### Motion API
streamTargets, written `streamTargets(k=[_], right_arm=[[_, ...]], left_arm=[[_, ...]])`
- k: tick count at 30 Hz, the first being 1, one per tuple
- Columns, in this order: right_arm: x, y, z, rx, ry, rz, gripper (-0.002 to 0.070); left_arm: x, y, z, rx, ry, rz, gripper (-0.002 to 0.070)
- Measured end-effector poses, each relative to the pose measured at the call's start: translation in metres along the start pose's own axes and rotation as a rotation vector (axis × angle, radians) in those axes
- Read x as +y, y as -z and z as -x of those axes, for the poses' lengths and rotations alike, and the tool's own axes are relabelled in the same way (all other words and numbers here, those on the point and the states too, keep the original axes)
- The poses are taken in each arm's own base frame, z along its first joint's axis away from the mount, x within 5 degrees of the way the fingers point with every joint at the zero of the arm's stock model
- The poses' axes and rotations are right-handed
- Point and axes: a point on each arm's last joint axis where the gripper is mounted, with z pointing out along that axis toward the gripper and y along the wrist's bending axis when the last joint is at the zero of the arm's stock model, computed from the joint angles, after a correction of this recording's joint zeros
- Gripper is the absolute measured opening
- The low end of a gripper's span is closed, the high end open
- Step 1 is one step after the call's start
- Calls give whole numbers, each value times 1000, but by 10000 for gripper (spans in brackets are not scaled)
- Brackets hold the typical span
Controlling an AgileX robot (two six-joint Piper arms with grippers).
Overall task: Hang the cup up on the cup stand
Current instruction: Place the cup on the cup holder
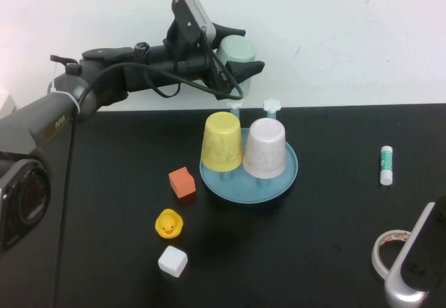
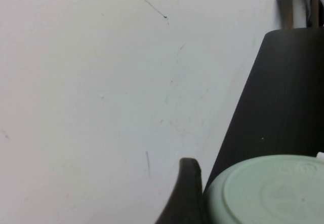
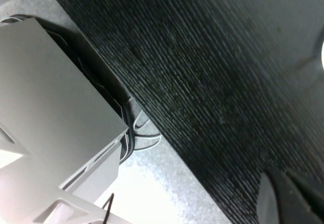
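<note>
cup (image 1: 237,51) in left pincer (image 1: 235,51); right pincer (image 1: 418,266) raised

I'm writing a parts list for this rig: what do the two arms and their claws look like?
The left arm is black, with a loose black cable, white lettering, a grey wrist camera and a black left claw. Only a silver-and-black piece of the right arm shows; the right claw looks dark.

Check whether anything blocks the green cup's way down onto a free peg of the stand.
Nothing visible does. The left pincer holds the green cup above the stand's back pegs; the yellow cup and white cup sit nearer. The right pincer is at the lower right of the high view.
</note>
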Motion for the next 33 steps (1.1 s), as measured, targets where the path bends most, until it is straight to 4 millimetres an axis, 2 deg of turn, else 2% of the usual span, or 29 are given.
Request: streamTargets(k=[5, 10, 14, 22, 33], right_arm=[[0, 0, 2, -24, -1, 3, 0], [1, 0, 3, -35, -3, 9, 0], [1, 0, 3, -36, -4, 11, 0], [1, 0, 4, -46, -4, 11, 0], [1, 0, 6, -66, -4, 12, 0]], left_arm=[[3, -1, -7, 24, -8, 32, 553], [0, -5, -27, 39, 22, 9, 553], [-1, -8, -34, 51, 25, 15, 552], [-6, -17, -33, 76, -31, 42, 552], [-5, -17, -34, 89, -95, 56, 552]])
